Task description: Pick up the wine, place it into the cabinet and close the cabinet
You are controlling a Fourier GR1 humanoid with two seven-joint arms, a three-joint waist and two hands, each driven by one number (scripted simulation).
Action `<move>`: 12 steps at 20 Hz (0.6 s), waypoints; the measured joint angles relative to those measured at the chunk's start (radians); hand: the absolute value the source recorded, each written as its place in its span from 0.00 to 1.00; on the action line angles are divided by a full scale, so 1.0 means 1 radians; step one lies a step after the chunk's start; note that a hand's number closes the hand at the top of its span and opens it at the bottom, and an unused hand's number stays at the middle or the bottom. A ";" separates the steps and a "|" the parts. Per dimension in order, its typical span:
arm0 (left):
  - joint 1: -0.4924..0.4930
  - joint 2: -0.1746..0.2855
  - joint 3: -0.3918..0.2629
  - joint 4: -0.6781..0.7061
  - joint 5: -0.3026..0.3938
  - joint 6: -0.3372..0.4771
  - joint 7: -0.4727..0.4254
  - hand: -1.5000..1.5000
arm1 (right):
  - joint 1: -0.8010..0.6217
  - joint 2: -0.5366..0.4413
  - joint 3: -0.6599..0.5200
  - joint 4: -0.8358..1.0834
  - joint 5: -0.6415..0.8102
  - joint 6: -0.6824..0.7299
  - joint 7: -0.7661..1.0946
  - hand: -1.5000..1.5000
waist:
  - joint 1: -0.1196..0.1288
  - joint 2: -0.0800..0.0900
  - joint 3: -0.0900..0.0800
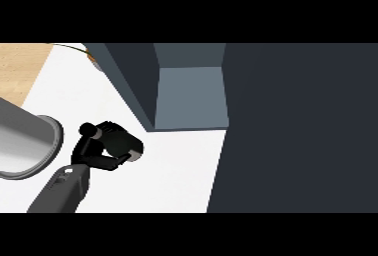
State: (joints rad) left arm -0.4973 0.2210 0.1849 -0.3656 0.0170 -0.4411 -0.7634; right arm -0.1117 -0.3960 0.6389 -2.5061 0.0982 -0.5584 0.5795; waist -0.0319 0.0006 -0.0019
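Note:
My left hand (94, 159) is over the white counter (173, 175), left of and below the cabinet's opening. Its fingers are curled round a dark wine bottle (120, 140) that lies tilted in the hand, with a pale end toward the upper left and another toward the lower right. The hand hides part of the bottle. The grey-blue cabinet (129, 75) stands at the top middle, and its open compartment (190, 95) shows a lighter inner face. A broad dark panel (295, 130), seemingly the cabinet's door, fills the right side. My right hand does not show.
A large grey cylinder with a rim (26, 142) crowds the left edge, close beside my left forearm (63, 190). Wooden floor (22, 65) lies beyond the counter's left edge. A small orange-rimmed object (90, 54) peeks out behind the cabinet's top left corner.

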 measured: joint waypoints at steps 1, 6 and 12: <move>0.000 0.005 -0.001 -0.002 -0.002 0.005 -0.013 1.00 | -0.005 -0.001 -0.006 0.000 -0.001 -0.002 0.006 0.00 | 0.001 0.000 0.000; 0.053 -0.015 -0.001 -0.060 0.003 0.065 -0.080 1.00 | 0.012 -0.010 0.009 -0.001 -0.001 -0.020 0.001 0.00 | 0.011 -0.009 0.004; 0.151 -0.064 0.003 -0.185 0.030 0.144 -0.119 1.00 | 0.046 -0.029 0.033 -0.002 0.001 -0.042 -0.035 0.00 | 0.021 -0.016 0.009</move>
State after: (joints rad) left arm -0.3462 0.1568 0.1882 -0.5503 0.0468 -0.2975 -0.8820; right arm -0.0654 -0.4252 0.6720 -2.5077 0.0989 -0.6008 0.5441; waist -0.0105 -0.0153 0.0068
